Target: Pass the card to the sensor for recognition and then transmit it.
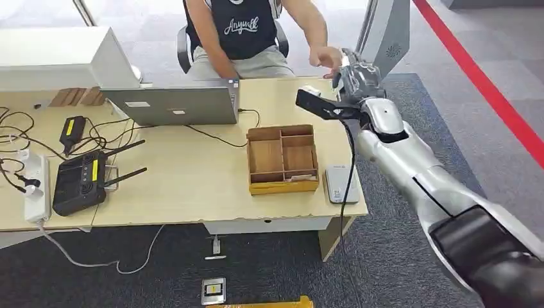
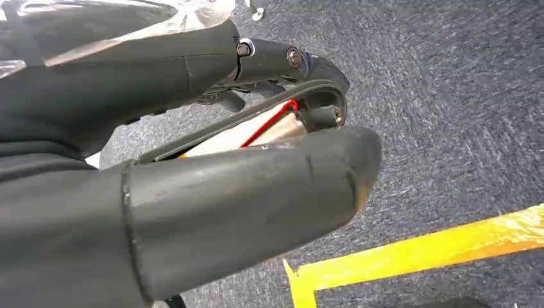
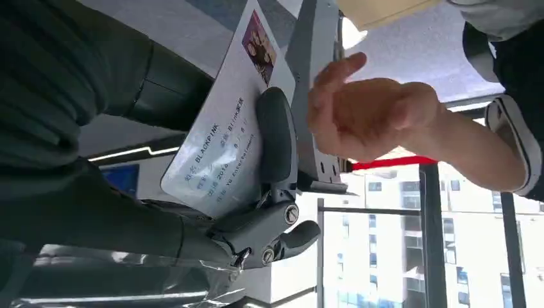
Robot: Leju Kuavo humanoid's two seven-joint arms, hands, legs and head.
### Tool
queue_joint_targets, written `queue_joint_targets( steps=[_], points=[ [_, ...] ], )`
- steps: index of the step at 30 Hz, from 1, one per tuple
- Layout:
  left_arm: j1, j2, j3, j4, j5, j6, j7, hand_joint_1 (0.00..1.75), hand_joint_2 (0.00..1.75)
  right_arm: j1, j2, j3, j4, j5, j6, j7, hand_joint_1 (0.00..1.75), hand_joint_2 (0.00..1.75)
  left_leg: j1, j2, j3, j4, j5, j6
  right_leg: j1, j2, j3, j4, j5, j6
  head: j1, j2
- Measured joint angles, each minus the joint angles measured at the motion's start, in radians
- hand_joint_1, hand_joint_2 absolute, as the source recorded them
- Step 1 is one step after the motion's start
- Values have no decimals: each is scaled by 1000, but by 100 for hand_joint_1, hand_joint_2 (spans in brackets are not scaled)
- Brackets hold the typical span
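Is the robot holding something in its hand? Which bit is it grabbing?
Yes. The right hand holds a white printed card, pinched at its lower end between a dark finger and the thumb.

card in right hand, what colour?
White card with blue print and a small photo; right wrist view shows it best.

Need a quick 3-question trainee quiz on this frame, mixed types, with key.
1. True or false: the right hand holds the card.
2. The person's hand near the card is: A) gripping it B) open beside it C) resting on the laptop.
3. Fill in: on the desk, the grey device lies beside the wooden ____.

Key: 1 true; 2 B; 3 organizer.
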Motion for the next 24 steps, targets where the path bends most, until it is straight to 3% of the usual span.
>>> queue_joint_targets(
  steps=[16, 24],
  points=[
    [-4, 3, -14, 0, -11, -2, 15, 0, 0, -64, 179, 61, 106, 52, 17, -27, 175, 175, 0, 0, 0, 0, 0, 0, 0, 0, -1, 0, 0, 0, 0, 0],
    [-3, 3, -16, 0, -10, -2, 19, 0, 0, -64, 201, 82, 158, 49, 13, -27, 175, 175, 0, 0, 0, 0, 0, 0, 0, 0, 0, 0, 0, 0, 0, 0]
  ],
)
